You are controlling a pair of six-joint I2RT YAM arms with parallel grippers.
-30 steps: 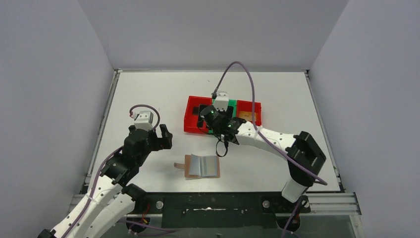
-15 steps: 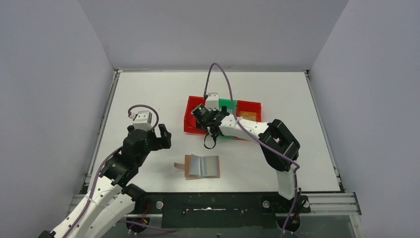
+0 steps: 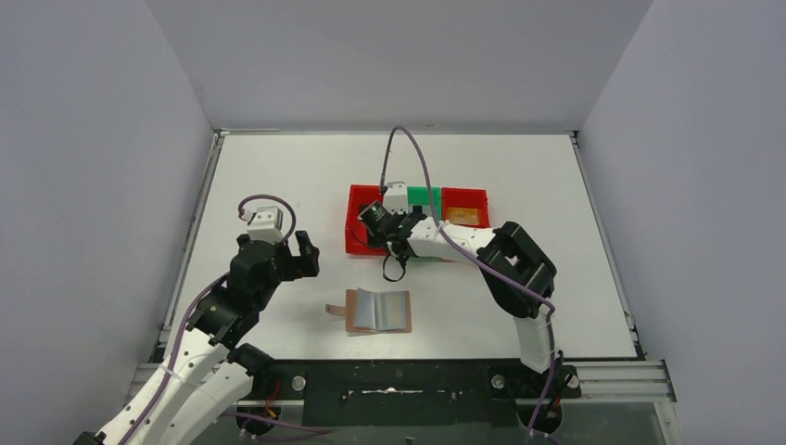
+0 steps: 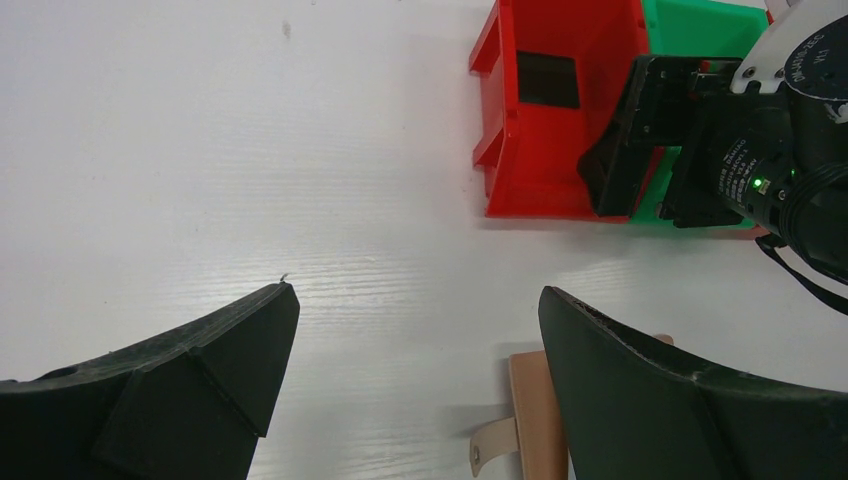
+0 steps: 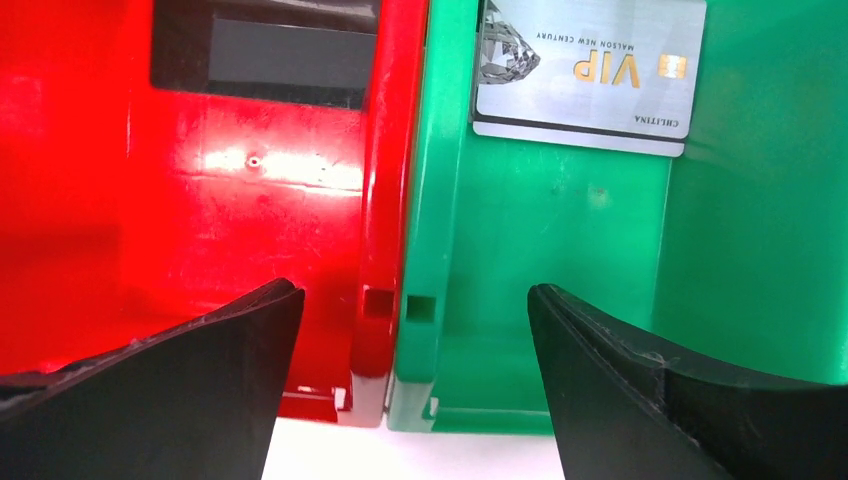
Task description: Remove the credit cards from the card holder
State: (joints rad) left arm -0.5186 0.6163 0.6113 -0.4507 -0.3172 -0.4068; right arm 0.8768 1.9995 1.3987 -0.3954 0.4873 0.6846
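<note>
The card holder (image 3: 378, 311) lies open on the table, tan with grey-blue lining; its edge and strap tab (image 4: 495, 450) show in the left wrist view. A silver-grey VIP card (image 5: 588, 70) lies in the green bin (image 5: 560, 300). A black card (image 5: 265, 45) lies in the left red bin (image 5: 200, 230) and also shows in the left wrist view (image 4: 548, 80). A gold card (image 3: 461, 215) lies in the right red bin. My right gripper (image 5: 412, 300) is open and empty over the wall between the red and green bins. My left gripper (image 4: 415, 295) is open and empty, left of the holder.
The three bins stand in a row behind the holder: red (image 3: 358, 227), green (image 3: 426, 197), red (image 3: 475, 197). The right arm's cable loops above them. White side walls bound the table. My right gripper (image 4: 650, 140) shows in the left wrist view.
My right gripper has moved left, from over the green bin to the wall between the left red bin and the green bin. The left arm has barely moved.
</note>
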